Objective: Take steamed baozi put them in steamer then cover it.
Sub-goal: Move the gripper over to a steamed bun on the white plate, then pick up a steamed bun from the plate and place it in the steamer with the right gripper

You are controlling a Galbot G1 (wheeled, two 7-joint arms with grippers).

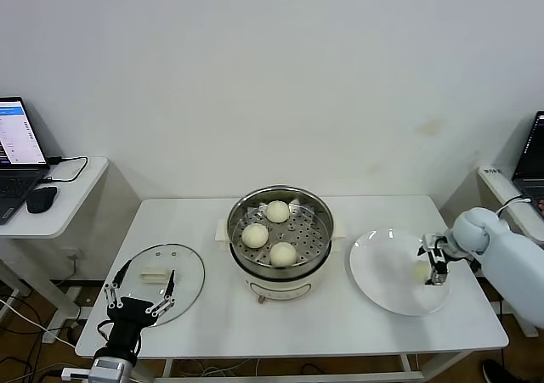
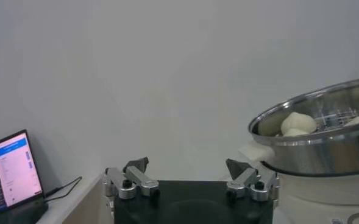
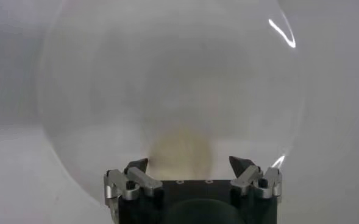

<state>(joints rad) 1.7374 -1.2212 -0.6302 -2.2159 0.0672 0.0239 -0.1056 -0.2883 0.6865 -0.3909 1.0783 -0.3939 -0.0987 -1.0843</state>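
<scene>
Pickup of the last steamed baozi from the plate: it is straddled by the right gripper, jaws apart, and must be clasped, then carried to the steamer.

The right arm wears a smooth, rounded pale grey-white shell. Each gripper has a black body and silver metal finger links with dark round screws. The fingertips are black and wedge-shaped.

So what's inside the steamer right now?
Three baozi sit on the perforated floor of the steamer, uncovered. The glass lid lies on the table. Nothing is visible below the floor.
</scene>
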